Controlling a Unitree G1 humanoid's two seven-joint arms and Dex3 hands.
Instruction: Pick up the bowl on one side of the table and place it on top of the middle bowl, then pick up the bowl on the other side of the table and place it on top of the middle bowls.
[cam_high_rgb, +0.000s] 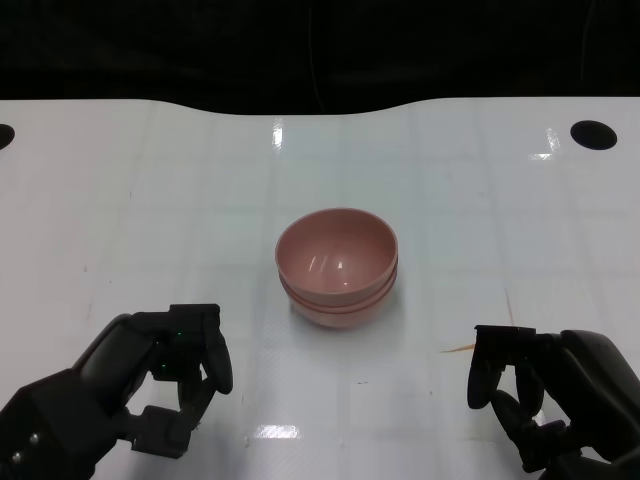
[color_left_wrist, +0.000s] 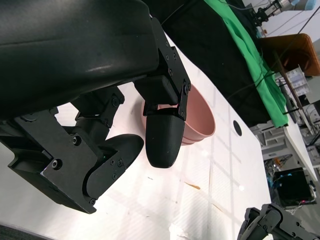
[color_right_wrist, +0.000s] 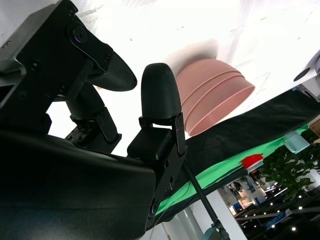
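left hand (cam_high_rgb: 170, 375): hovering above the table at the near left; fingers loosely curled with gaps between them, nothing in them, so it looks released; well apart from the bowls

right hand (cam_high_rgb: 530, 385): same deal on the near right; fingers bent down toward the table (cam_high_rgb: 150, 200), empty as far as I can see; also well clear of the bowls

wrist cams: left wrist view shows only bare white tabletop between its fingers (color_left_wrist: 162, 137); right wrist view agrees, fingers (color_right_wrist: 160, 95) parted with no bowl caught in them

pink bowl stack (cam_high_rgb: 337, 265): dead centre of the table, between the two hands; upright, nested; the right wrist view shows stepped rims down the side, looks like three bowls to me, though the head view only clearly shows a couple of rim lines

sides of the table: no loose bowl left or right in any view

progress: my read is both side bowls are already on the middle one; stack looks level and settled

what's left: pretty much nothing, maybe pulling the hands back; that's a guess tho
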